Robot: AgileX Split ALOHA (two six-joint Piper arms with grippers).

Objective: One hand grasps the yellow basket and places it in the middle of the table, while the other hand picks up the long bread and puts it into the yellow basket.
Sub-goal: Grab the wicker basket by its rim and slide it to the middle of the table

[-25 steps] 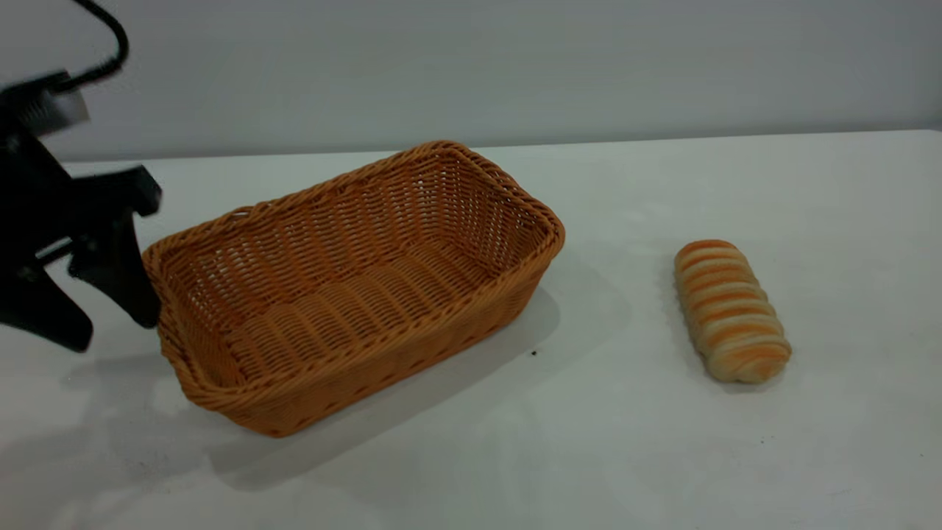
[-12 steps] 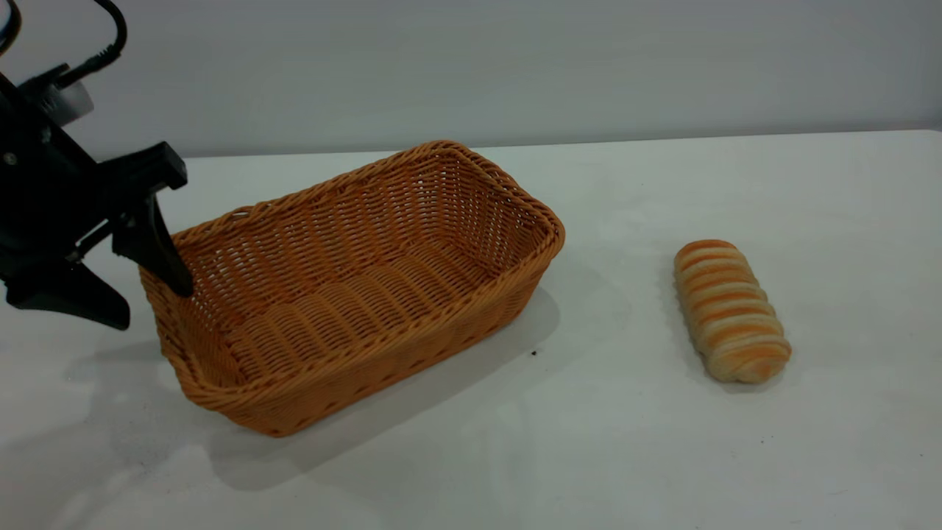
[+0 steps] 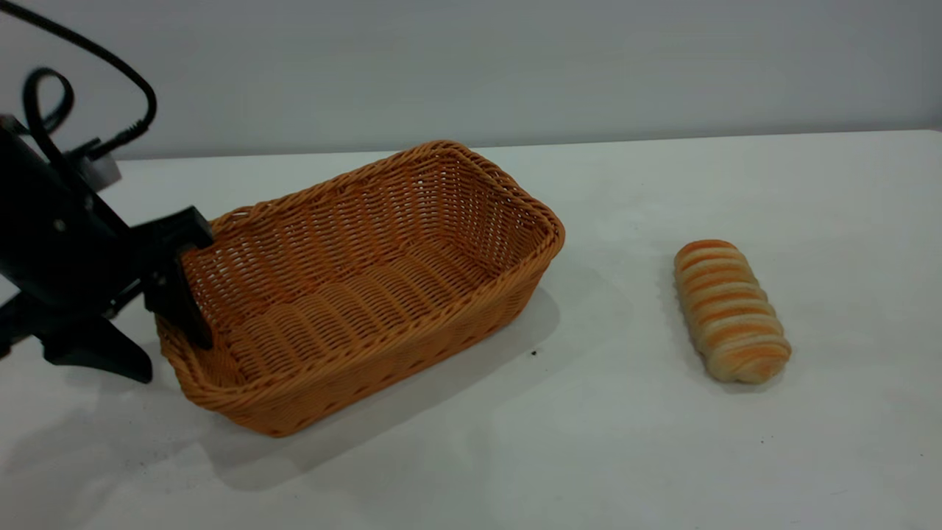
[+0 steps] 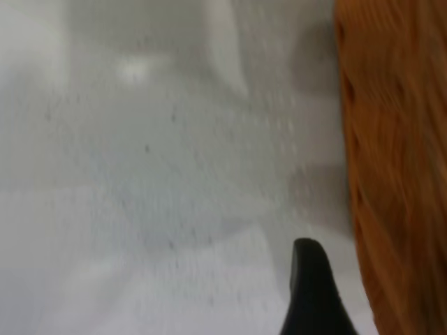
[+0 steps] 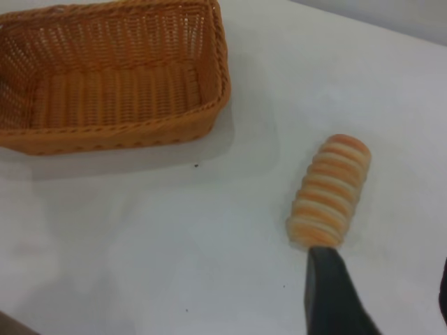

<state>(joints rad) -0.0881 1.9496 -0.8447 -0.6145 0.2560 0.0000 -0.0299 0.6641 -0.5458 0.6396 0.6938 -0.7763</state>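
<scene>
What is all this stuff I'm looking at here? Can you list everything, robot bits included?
yellow basket: one, orange-tan wicker, empty, on the left half of the table.
long bread: one, cream with golden-orange stripes, lying on the table right of the basket, apart from it.
table: one, white, with a few small dark specks.
wall: one, pale grey, behind the table.
left gripper: one, black, open, straddling the basket's left end wall, one of its fingers inside, the other outside.
cable: one, black, looping above the left gripper.
right gripper: one, black, open, high above the table.
</scene>
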